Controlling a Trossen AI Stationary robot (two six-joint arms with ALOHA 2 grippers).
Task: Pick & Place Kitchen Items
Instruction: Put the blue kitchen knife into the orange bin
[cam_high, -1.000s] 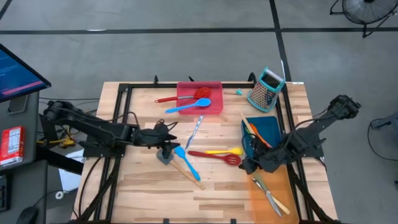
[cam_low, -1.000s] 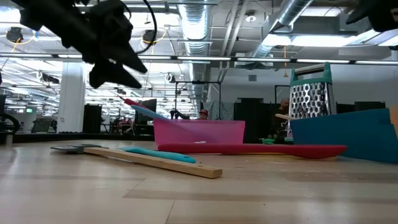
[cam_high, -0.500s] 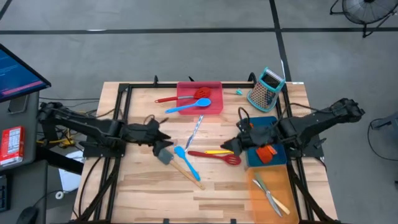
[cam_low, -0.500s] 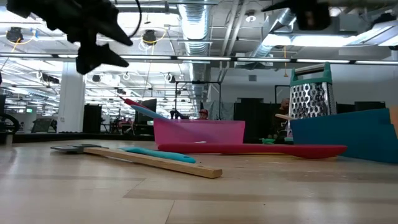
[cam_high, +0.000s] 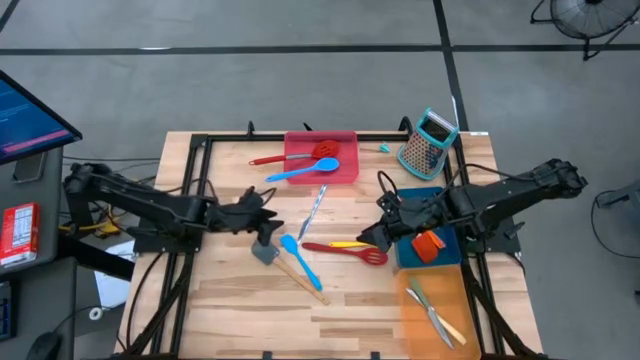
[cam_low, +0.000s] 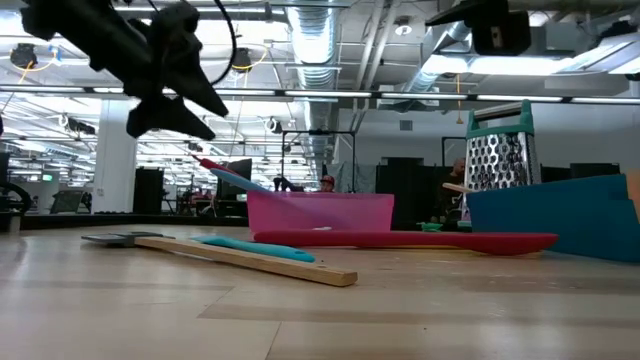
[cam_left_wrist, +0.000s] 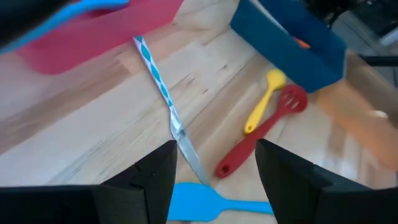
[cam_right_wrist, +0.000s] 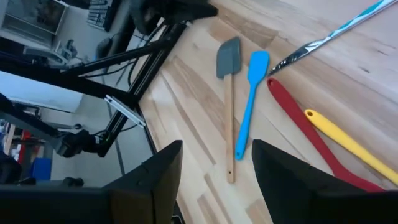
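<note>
Both grippers hang open and empty: left gripper (cam_high: 268, 216) above the grey spatula (cam_high: 268, 250), right gripper (cam_high: 372, 234) over the red slotted turner (cam_high: 348, 252).

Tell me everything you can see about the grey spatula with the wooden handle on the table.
The grey spatula has a flat, squarish grey blade that looks like rubber or silicone, and a long, pale wooden handle. It lies flat on the wooden table, blade toward the left pincer, which is above it without touching it. The handle runs diagonally away from the blade. A blue spatula lies close alongside; in the high view the two seem to cross or touch.
</note>
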